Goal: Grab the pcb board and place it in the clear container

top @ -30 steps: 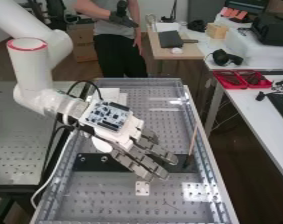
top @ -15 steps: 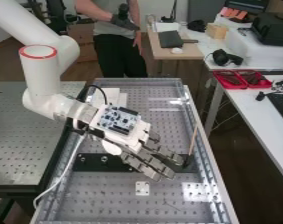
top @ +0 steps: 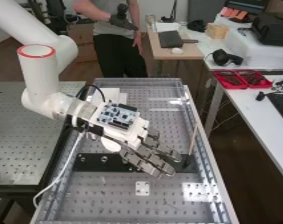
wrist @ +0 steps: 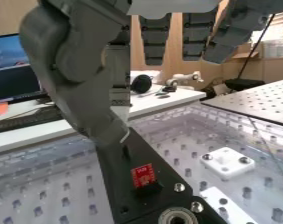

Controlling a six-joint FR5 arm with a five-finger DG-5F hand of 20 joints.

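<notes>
The hand (top: pixel 146 159) hangs over the black bar (top: pixel 97 161) that crosses the bench, fingers extended and spread a little. A blue-and-white circuit board (top: pixel 118 116) is mounted on its back. In the wrist view, the hand (wrist: pixel 75 95) has its thumb reaching down beside the black bar (wrist: pixel 122 200), and its other fingers hang straight with nothing held. A small red board (wrist: pixel 143 175) stands upright in a black holder on that bar, near the thumb tip but apart from it. I cannot tell which thing is the clear container.
A transparent box covers the perforated bench (top: pixel 105 200). A white plate with screws (wrist: pixel 228 163) lies beside the bar. A thin brown stick (top: pixel 192 141) rises at the bar's right end. Red trays (top: pixel 242 79) stand on the white side table (top: pixel 251 102).
The upper arm has shifted slightly rightward in the high view, mostly in the first half second. The fingers remain extended.
</notes>
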